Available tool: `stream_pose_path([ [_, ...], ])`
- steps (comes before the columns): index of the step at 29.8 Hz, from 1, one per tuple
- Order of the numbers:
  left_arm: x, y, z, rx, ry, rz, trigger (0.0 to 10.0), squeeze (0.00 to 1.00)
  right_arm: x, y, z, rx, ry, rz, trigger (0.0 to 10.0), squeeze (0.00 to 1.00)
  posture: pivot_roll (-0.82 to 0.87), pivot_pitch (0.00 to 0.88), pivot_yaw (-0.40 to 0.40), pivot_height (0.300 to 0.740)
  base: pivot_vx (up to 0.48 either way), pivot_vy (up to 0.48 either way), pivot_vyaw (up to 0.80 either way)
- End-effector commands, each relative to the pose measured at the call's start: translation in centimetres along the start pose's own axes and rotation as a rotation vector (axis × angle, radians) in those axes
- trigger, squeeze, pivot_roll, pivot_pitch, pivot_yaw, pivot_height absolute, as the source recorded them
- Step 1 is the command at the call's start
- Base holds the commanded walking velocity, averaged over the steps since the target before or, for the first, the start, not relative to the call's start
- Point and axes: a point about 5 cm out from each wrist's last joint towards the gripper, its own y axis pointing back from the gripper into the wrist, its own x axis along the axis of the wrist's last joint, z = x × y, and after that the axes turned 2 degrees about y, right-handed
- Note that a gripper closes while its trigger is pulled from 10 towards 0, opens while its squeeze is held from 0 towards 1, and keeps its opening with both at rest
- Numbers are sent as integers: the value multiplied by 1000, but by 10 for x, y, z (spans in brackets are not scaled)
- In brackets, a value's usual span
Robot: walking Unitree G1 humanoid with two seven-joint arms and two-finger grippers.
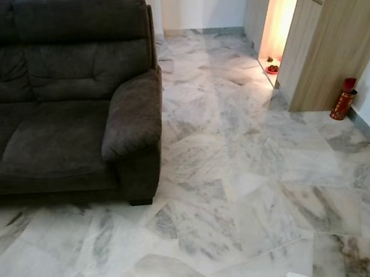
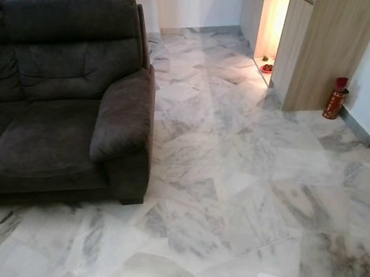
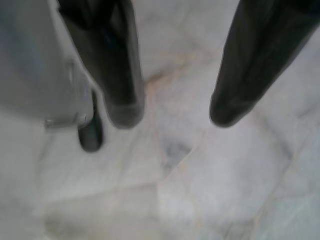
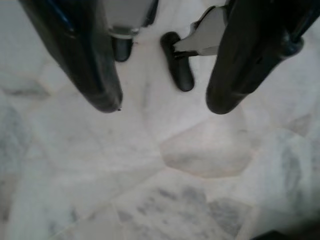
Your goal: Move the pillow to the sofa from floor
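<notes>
I'm seeing no pillow anywhere around the dark grey fabric sofa (image 1: 53, 95), so I can't judge bearing or nearer arm. Left gripper (image 3: 172, 115) and right gripper (image 4: 162, 107) are hanging over white marble floor (image 1: 249, 191), fingers released, empty.

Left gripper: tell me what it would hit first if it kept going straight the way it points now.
The left gripper, fingers open, points down at the marble floor. Nothing lies between, so it would likely meet bare floor first.

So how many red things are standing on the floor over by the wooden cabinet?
2. A red canister stands by the white wall at the cabinet's near end. A small red bowl sits in the lit niche further back. More may be hidden.
</notes>
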Motion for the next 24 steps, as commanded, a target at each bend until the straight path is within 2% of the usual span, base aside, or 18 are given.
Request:
stream_pose_path([
  [1, -7, 2, -7, 17, 0, -26, 10000, 0, -4, 0, -4, 10, -2, -16, 10000, 0, 67, 79, -9, 740, 0, 375, 0],
  [24, -7, 2, -6, 16, 7, -27, 10000, 0, -6, 1, -3, 13, 7, -28, 10000, 0, 70, 81, -13, 740, 0, 375, 0],
])
